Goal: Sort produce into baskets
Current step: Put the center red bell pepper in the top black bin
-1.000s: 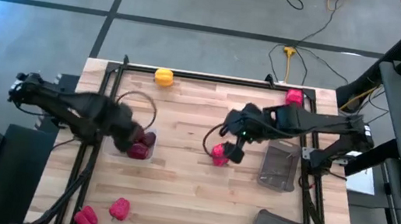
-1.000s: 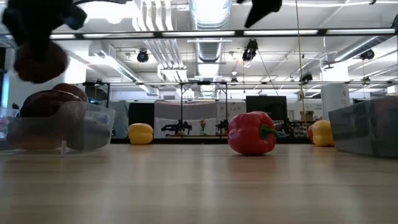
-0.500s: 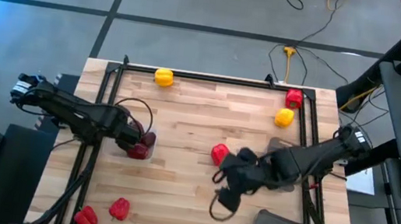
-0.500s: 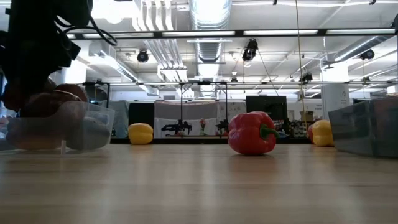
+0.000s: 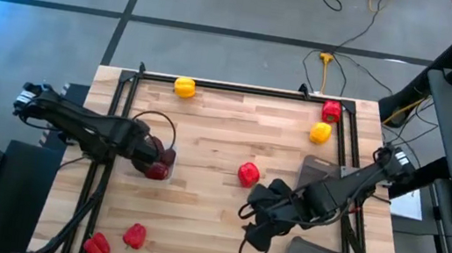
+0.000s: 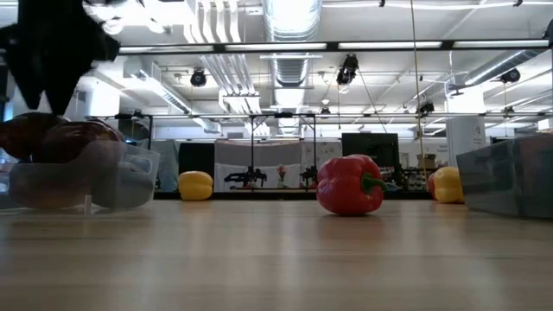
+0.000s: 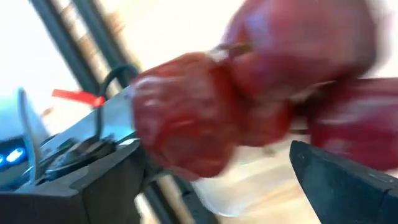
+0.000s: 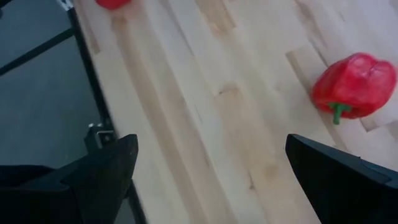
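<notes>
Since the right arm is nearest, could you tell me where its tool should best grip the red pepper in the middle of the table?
Probably across the body of the red pepper, coming from above: it rests on its side, stem pointing sideways, with bare table all around.

The high view looks straight down on the whole wooden table (image 5: 216,134). The low view sits at tabletop height, facing level across into the room. It shares with the high view the red pepper (image 6: 349,185) at mid-table. The left wrist view is pressed close to maroon apples (image 7: 186,118); the right wrist view looks down from nearby at the same red pepper.
</notes>
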`<action>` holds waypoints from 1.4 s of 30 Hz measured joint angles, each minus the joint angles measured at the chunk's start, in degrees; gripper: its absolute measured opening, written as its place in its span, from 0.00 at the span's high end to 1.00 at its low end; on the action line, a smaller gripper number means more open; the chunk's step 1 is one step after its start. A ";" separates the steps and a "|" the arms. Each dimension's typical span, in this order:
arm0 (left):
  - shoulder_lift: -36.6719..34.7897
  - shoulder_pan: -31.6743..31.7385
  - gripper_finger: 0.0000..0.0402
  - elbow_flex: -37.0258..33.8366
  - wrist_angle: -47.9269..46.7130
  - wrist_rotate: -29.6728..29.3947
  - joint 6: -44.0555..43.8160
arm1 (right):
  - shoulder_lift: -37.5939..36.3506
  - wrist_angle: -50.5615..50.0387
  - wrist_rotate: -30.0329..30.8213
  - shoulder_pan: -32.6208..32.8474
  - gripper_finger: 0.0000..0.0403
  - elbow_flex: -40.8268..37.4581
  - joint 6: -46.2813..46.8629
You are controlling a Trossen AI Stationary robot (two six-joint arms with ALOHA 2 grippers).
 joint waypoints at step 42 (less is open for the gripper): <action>26.30 -37.58 0.09 21.90 29.61 -24.52 -23.32 | 20.66 1.73 -2.96 -23.90 0.13 -10.78 -0.56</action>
